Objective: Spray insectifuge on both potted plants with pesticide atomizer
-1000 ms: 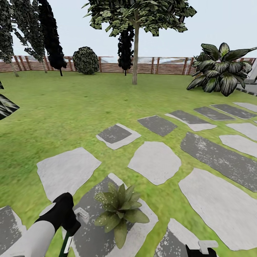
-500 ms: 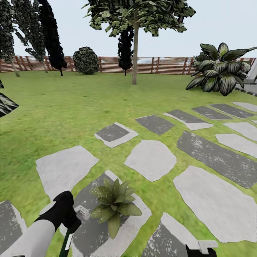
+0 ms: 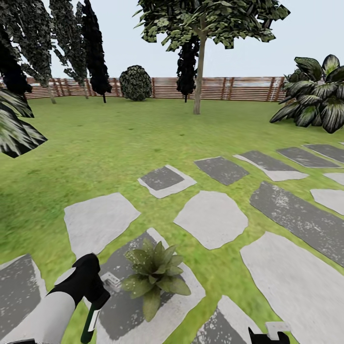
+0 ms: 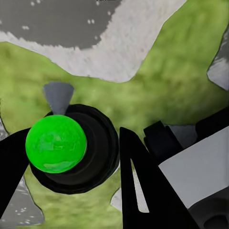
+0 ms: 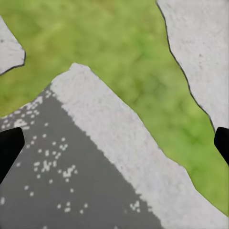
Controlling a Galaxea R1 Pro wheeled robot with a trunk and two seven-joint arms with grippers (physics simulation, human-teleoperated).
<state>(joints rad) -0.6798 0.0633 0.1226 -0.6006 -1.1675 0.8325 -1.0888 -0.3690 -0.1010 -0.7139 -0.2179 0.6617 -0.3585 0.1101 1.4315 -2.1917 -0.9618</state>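
- Lowest in the head view, at the lower left, the left hand (image 3: 91,298) is pinching the pesticide atomizer (image 3: 91,317), whose dark-green body hangs below the black wrist; in the left wrist view the bottle's round green end (image 4: 56,143) sits between the dark fingers (image 4: 138,186).
- At the bottom right edge only the tip of the right hand (image 3: 270,334) shows; in the right wrist view its fingertips (image 5: 9,145) stand at opposite edges, spread wide with nothing between them, over a stepping stone (image 5: 71,181) and grass.
- Just beside the left hand, lower centre, one potted plant (image 3: 153,277) stands on a grey stepping stone (image 3: 124,306); its pot is hidden under the leaves.
- To spray well, I judge the nozzle should be turned toward the rosette and raised a little, so the mist falls across all the leaves rather than one side.
- Farther up lie more stepping stones (image 3: 210,217) on the lawn (image 3: 95,143), then a tree (image 3: 200,57), a round bush (image 3: 135,82) and the fence (image 3: 239,88).
- Compared with half a second ago, the whole scene has slid rightward in the frame, so the camera has turned left; the plant has not moved on its stone.
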